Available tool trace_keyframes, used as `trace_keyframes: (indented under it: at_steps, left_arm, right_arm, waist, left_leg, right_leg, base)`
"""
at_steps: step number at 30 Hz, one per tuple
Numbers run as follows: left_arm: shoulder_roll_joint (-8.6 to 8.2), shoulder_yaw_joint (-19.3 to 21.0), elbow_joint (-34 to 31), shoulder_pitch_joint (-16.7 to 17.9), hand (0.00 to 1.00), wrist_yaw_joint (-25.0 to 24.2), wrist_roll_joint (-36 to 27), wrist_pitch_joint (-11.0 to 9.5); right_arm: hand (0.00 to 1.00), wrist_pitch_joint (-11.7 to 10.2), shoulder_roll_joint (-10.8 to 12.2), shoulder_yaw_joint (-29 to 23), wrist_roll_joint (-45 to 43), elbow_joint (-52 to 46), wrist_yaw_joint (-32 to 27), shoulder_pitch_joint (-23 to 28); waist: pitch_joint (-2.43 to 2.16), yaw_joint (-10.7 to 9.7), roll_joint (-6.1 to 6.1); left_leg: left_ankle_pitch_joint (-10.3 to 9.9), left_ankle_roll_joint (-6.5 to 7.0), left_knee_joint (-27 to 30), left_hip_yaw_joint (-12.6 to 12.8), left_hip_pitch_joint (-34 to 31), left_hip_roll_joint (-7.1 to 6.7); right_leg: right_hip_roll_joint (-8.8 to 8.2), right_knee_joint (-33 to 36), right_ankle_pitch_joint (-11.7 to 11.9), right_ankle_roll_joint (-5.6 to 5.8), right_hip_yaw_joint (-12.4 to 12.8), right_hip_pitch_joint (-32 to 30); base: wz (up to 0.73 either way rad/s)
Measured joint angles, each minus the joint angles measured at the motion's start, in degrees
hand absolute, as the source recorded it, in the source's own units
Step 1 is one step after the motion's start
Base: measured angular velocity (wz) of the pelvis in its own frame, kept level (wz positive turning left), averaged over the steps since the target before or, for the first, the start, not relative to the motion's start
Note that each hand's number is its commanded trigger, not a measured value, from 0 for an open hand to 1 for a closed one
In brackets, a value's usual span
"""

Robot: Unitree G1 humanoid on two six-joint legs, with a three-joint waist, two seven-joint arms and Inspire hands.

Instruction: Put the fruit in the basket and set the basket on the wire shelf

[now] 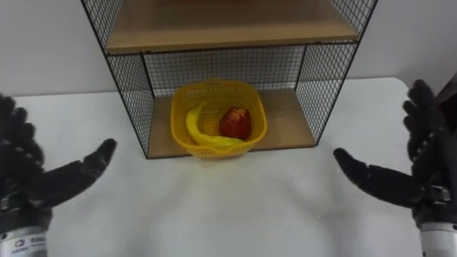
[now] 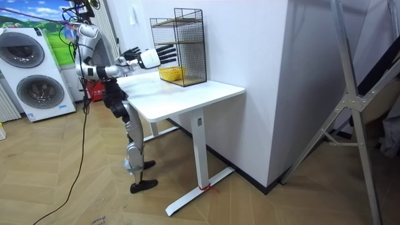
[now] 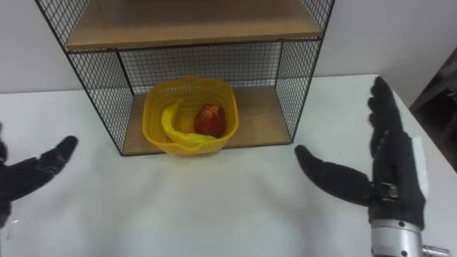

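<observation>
- The white table (image 1: 235,207) carries the wire shelf (image 1: 130,86). The yellow basket (image 1: 214,87) sits on its lower board, so the placing looks done.
- The left hand (image 1: 28,182) and right hand (image 1: 421,171) hover near the table's front edge, well apart, fingers spread and empty.
- The banana (image 1: 196,128) and red fruit (image 1: 235,123) lie inside the basket, and nothing seems left to do.

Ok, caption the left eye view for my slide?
Yellow basket with banana and red fruit on the wire shelf; left hand and right hand open alongside.
</observation>
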Motion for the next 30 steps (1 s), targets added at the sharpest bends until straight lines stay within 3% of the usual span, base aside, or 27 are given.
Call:
trace_keyframes:
  at_steps: [2, 4, 5, 8, 13, 16, 19, 20, 21, 24, 26, 27, 28, 30]
  left_arm:
    - [0.07, 3.49, -2.94, -0.14, 0.00, 4.10, -1.21, -0.18]
    - [0.59, 8.10, -4.51, -0.53, 0.00, 8.20, -1.15, -2.08]
    - [1.39, 11.34, -4.56, -0.84, 0.00, 11.18, -1.13, -3.24]
    - [3.65, 18.39, -5.23, -0.84, 0.00, 17.97, -1.54, -3.56]
    - [5.00, 27.66, -5.98, 0.87, 0.00, 26.73, -3.39, -4.25]
    - [5.40, 31.93, -1.72, 2.91, 0.00, 31.22, -9.17, -4.28]
    - [8.02, 32.95, 10.14, 4.96, 0.00, 35.18, -16.66, -3.70]
    - [8.68, 32.96, 14.72, 5.22, 0.00, 36.34, -22.20, -3.45]
    - [9.00, 32.96, 18.98, 5.61, 0.00, 37.04, -28.07, -3.31]
    - [9.78, 32.37, 32.07, 5.73, 0.00, 36.30, -39.97, -2.71]
    - [9.53, 30.73, 40.85, 5.65, 0.00, 34.34, -45.41, -1.93]
    - [9.11, 29.11, 46.76, 5.64, 0.00, 33.08, -47.28, -1.60]
    - [8.74, 28.55, 49.65, 5.64, 0.00, 32.60, -47.98, -1.42]
    - [6.59, 27.73, 61.02, 4.87, 0.00, 30.12, -48.29, -0.95]
  right_arm:
    - [0.00, -0.26, -0.32, -3.64, 0.17, -0.27, -3.73, -0.28]
    - [0.00, -1.24, -1.78, -7.35, 0.18, -0.26, -8.24, -1.34]
    - [0.00, -1.99, -3.21, -10.05, 0.38, -0.27, -11.13, -2.42]
    - [0.00, -3.75, -5.75, -16.46, 1.18, -0.69, -18.62, -3.59]
    - [0.00, -6.11, -6.06, -24.65, 8.02, 1.12, -28.02, -1.88]
    - [0.00, -6.15, -6.08, -28.23, 15.02, 7.47, -32.67, -0.28]
    - [0.00, -5.77, -7.07, -30.39, 25.77, 19.58, -36.41, 0.34]
    - [0.00, -5.51, -7.07, -30.65, 30.80, 23.14, -38.36, 0.45]
    - [0.00, -5.50, -7.06, -30.90, 35.68, 27.01, -39.45, 0.69]
    - [0.00, -4.35, -6.85, -30.82, 49.76, 39.97, -39.20, 0.80]
    - [0.00, -3.97, -6.63, -30.32, 54.80, 50.34, -36.69, 0.78]
    - [0.00, -3.69, -6.06, -30.30, 56.45, 57.67, -34.91, 0.63]
    - [0.00, -3.64, -5.69, -30.28, 56.84, 61.27, -34.19, 0.48]
    - [0.00, -3.58, -3.83, -29.67, 55.66, 74.25, -31.74, -0.43]
  waist:
    - [0.09, 0.78, -0.01]
    - [0.12, 0.70, 0.11]
    - [0.32, 0.65, 0.34]
    - [0.10, 0.86, 0.57]
    - [-0.03, 0.32, 0.28]
    - [-0.12, 0.14, 0.26]
    - [-0.18, 0.06, 0.10]
    - [-0.35, -0.08, 0.15]
    - [-0.55, -0.49, 0.06]
    - [-0.46, -0.02, -0.10]
    - [-0.62, -0.49, -0.44]
    - [-1.02, -0.92, -0.61]
    - [-1.15, -0.95, -0.64]
    - [-1.44, -0.92, -0.59]
  left_leg:
    - [0.00, 0.00, 0.02, 0.01, -0.05, 0.00]
    - [0.01, 0.00, 0.00, -0.01, -0.04, -0.03]
    - [0.01, 0.00, -0.01, -0.05, -0.07, -0.03]
    - [0.05, -0.06, 0.01, -0.28, -0.58, -0.05]
    - [0.22, -0.30, 0.07, -1.30, -1.01, -0.24]
    - [0.32, -0.40, 0.08, -1.96, -1.38, -0.42]
    - [0.33, -0.45, 0.20, -2.30, -1.76, -0.57]
    - [0.32, -0.47, 0.31, -2.37, -2.27, -0.82]
    - [0.28, -0.44, 0.60, -2.36, -3.09, -1.04]
    - [-0.08, -0.11, 0.97, -2.36, -4.41, -1.21]
    - [-0.10, -0.10, 0.98, -2.37, -4.78, -1.25]
    - [-0.09, -0.11, 1.00, -2.33, -4.72, -1.24]
    - [-0.11, -0.10, 1.05, -2.31, -4.63, -1.24]
    - [-0.48, 0.26, 1.19, -2.25, -4.00, -1.24]
  right_leg:
    - [-0.01, -0.01, 0.05, 0.05, -0.12, -0.05]
    - [-0.07, 0.00, 0.01, -0.02, -0.24, -0.06]
    - [-0.08, 0.01, 0.00, -0.02, -0.29, -0.06]
    - [-0.15, 0.03, -0.10, -0.11, -0.63, -0.42]
    - [-0.92, 0.14, -0.37, -0.26, -2.32, -0.40]
    - [-1.12, 0.08, -0.51, -0.27, -3.04, -0.33]
    - [-1.39, 0.38, -0.81, -0.26, -3.21, -0.77]
    - [-1.80, 1.17, -1.28, -0.16, -3.37, -1.61]
    - [-2.26, 2.14, -1.81, 0.00, -3.85, -2.59]
    - [-2.52, 2.95, -2.12, 0.23, -3.90, -3.76]
    - [-2.79, 2.82, -2.13, 0.30, -4.24, -3.68]
    - [-3.01, 2.80, -2.22, 0.40, -4.61, -3.63]
    - [-3.07, 2.77, -2.27, 0.43, -4.74, -3.50]
    - [-3.24, 2.69, -2.34, 0.57, -5.04, -2.82]
  base:
    - [0.00]
    - [0.00]
    - [0.00]
    - [0.04]
    - [0.13]
    - [0.14]
    - [0.07]
    - [0.10]
    - [0.12]
    - [0.01]
    - [0.14]
    - [0.17]
    - [0.08]
    - [-0.04]
